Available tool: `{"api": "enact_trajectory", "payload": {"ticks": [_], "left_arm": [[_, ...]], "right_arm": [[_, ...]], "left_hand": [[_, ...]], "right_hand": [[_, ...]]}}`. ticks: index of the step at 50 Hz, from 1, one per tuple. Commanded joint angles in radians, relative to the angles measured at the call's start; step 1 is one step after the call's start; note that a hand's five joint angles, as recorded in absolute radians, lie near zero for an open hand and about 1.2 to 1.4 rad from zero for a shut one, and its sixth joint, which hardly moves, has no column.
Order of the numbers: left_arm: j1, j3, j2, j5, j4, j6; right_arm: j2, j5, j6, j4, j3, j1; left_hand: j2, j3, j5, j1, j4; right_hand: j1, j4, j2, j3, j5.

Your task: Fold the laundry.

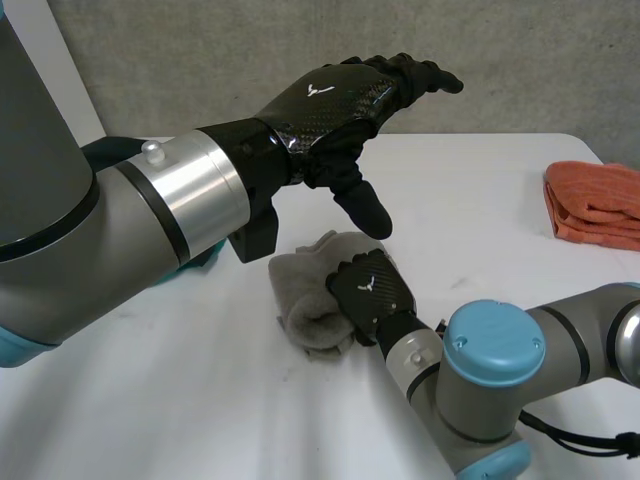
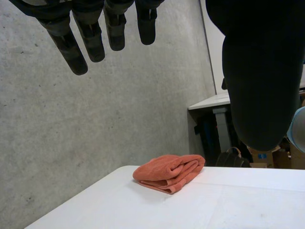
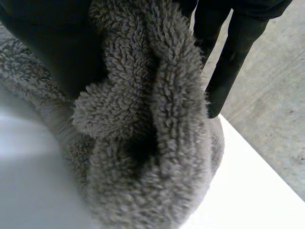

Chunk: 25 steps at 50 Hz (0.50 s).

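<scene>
A grey fluffy towel (image 1: 305, 300) lies bunched on the white table (image 1: 150, 400) near its middle. My right hand (image 1: 370, 288) rests on the towel's right side. In the right wrist view a thick fold of the grey towel (image 3: 157, 143) is pinched between the thumb (image 3: 47, 43) and the fingers (image 3: 233, 57). My left hand (image 1: 335, 100) hovers above and behind the towel, apart from it, fingers straight and thumb pointing down. In the left wrist view its fingers (image 2: 90, 38) are spread and hold nothing.
A folded orange towel (image 1: 597, 205) lies at the table's far right edge, and the left wrist view has the same orange towel (image 2: 169, 172) beyond the fingertips. A grey concrete wall (image 1: 250, 50) stands behind the table. Another desk (image 2: 209, 101) stands further off.
</scene>
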Motion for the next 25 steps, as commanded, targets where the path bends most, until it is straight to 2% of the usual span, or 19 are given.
{"api": "enact_trajectory", "payload": {"ticks": [1,7,11,19,25], "left_arm": [[0.011,-0.008,0.010,0.003,0.004,0.000],[0.016,0.003,0.020,0.002,0.010,0.000],[0.014,0.023,0.027,-0.001,0.019,-0.001],[0.010,0.077,0.035,-0.009,0.019,-0.004],[0.008,0.086,0.027,-0.011,0.019,-0.004]], "right_arm": [[-0.013,-0.009,0.025,-0.023,-0.068,-0.050],[-0.010,-0.040,0.043,0.022,-0.157,-0.088],[-0.014,-0.057,0.055,0.043,-0.265,-0.163],[-0.002,-0.098,0.134,0.045,-0.527,-0.383],[0.080,-0.141,0.204,0.045,-0.713,-0.576]], "left_hand": [[-0.033,-0.040,-0.055,-0.013,-0.032],[-0.033,-0.040,-0.055,-0.013,-0.032],[-0.033,-0.040,-0.055,-0.013,-0.032],[-0.033,-0.040,-0.055,-0.013,-0.032],[-0.033,-0.040,-0.055,-0.013,-0.032]], "right_hand": [[0.417,0.229,0.285,0.246,0.340],[0.417,0.229,0.285,0.246,0.340],[0.417,0.229,0.285,0.246,0.340],[0.417,0.229,0.285,0.246,0.340],[0.417,0.229,0.285,0.246,0.340]]}}
